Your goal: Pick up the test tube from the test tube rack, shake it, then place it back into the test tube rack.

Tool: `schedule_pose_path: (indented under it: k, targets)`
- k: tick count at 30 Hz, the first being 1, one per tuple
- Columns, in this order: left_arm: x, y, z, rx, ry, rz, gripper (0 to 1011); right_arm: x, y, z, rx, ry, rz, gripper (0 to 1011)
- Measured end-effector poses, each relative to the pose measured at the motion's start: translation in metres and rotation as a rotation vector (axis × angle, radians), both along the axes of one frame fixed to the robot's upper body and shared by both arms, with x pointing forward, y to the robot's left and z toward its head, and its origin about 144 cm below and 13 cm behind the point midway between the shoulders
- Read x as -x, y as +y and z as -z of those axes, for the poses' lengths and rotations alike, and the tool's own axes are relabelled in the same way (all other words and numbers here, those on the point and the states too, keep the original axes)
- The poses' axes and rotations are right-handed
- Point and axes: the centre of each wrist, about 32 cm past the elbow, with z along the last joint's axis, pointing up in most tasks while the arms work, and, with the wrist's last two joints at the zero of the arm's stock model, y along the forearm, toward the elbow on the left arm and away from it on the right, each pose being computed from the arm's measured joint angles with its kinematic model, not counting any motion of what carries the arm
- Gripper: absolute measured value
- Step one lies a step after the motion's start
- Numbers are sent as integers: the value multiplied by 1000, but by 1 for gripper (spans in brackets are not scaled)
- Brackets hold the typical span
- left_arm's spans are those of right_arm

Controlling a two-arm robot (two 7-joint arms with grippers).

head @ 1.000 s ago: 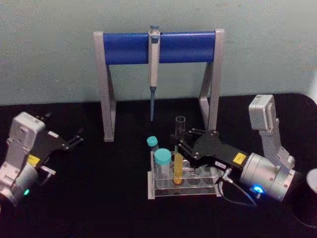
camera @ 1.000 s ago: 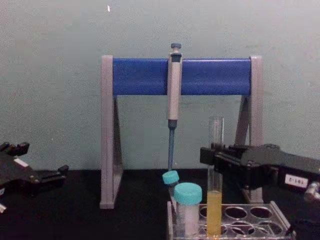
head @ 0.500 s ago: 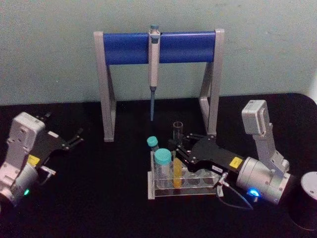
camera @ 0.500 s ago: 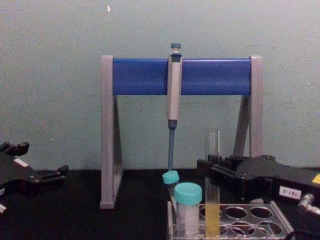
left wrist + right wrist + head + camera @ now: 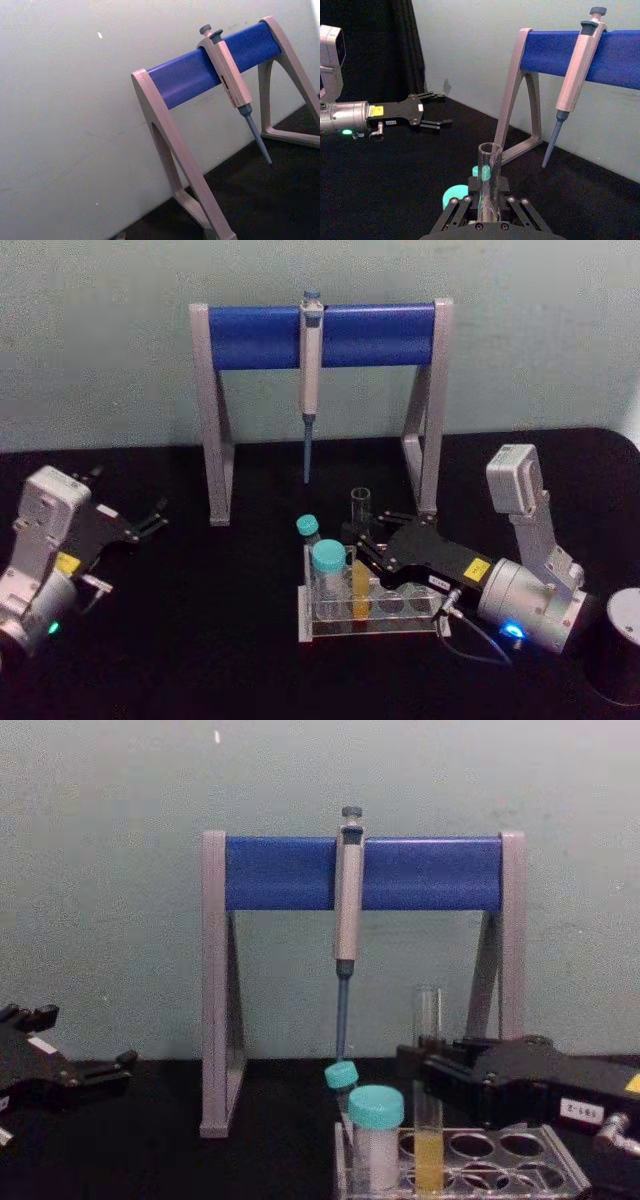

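Late stage, I judge: test tube [image 5: 360, 558] stands upright in a hole of the test tube rack [image 5: 405, 624], right gripper [image 5: 362, 537] clamped on its upper glass. Left to do: let go and back off. Tube is tall clear glass, uncapped, yellow liquid in its lower part, just beside the teal-capped tubes [image 5: 328, 570]. Left gripper [image 5: 155, 517] parked well apart at left, fingers apart.

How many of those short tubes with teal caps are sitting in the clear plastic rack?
2. A larger teal-capped tube stands at the left front of the clear plastic rack, and a smaller teal-capped tube stands just behind it. None other is visible, though the black right gripper covers part of the rack.
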Motion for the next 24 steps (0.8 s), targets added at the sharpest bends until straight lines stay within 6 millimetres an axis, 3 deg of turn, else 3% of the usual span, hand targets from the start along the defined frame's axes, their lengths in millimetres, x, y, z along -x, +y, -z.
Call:
schedule_pose_path:
  k: [16,24]
  targets:
    - [0,0,0,0,0,0,1001,0,0,0,0,-1,-1,238]
    - [0,0,0,0,0,0,1001,0,0,0,-1,-1,-1,444]
